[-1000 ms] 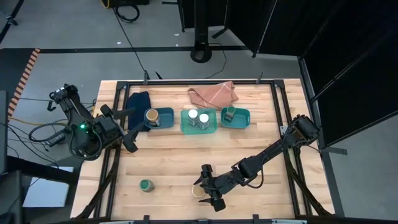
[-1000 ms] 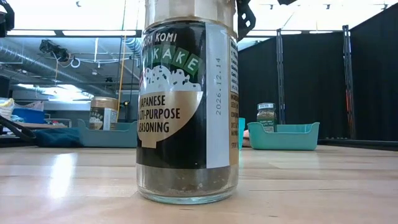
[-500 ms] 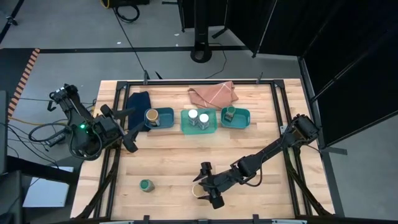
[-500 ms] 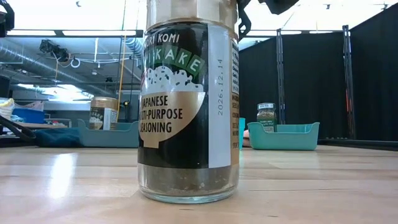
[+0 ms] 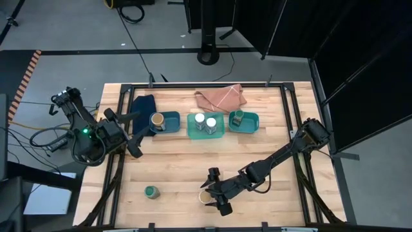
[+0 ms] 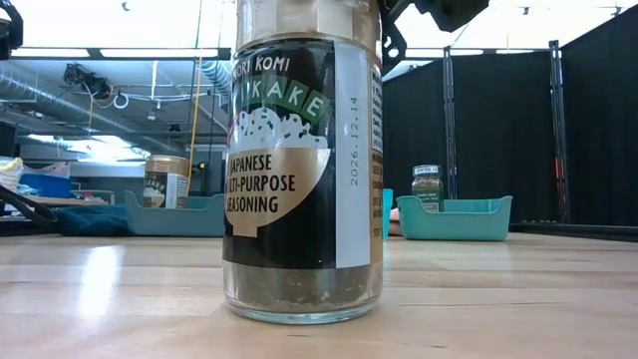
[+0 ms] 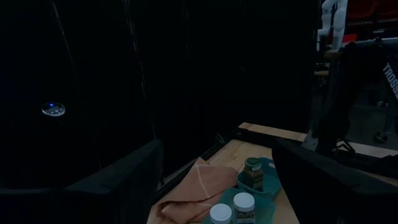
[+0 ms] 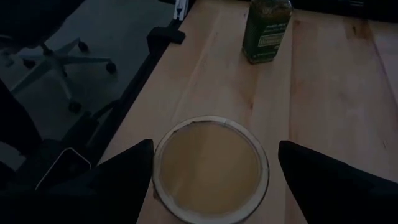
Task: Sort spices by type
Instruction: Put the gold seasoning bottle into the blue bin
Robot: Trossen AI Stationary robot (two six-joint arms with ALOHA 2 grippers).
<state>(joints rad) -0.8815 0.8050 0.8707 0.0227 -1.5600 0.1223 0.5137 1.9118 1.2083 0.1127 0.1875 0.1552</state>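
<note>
A tan-lidded jar [image 5: 205, 197] stands near the table's front edge and fills the low view [image 6: 303, 170]. My right gripper [image 5: 213, 192] is open just above it, one finger on each side of the lid [image 8: 211, 168]. A green-lidded jar [image 5: 150, 192] stands to its left. At the back, the left teal tray [image 5: 171, 122] holds a tan-lidded jar [image 5: 156, 120], the middle tray [image 5: 207, 133] holds two white-lidded jars [image 5: 205, 121], and the right tray [image 5: 251, 121] holds a green-lidded jar [image 5: 238, 116]. My left gripper [image 5: 134, 134] is open and waits by the left edge.
A dark blue cloth [image 5: 143, 105] lies left of the left tray and a pink cloth [image 5: 221, 96] lies behind the trays. A black frame rail [image 5: 193, 84] runs round the table. Bare wood lies between the trays and the two front jars.
My right gripper has come down a little over the tan-lidded jar and shifted slightly toward the table's left, its fingers still apart.
</note>
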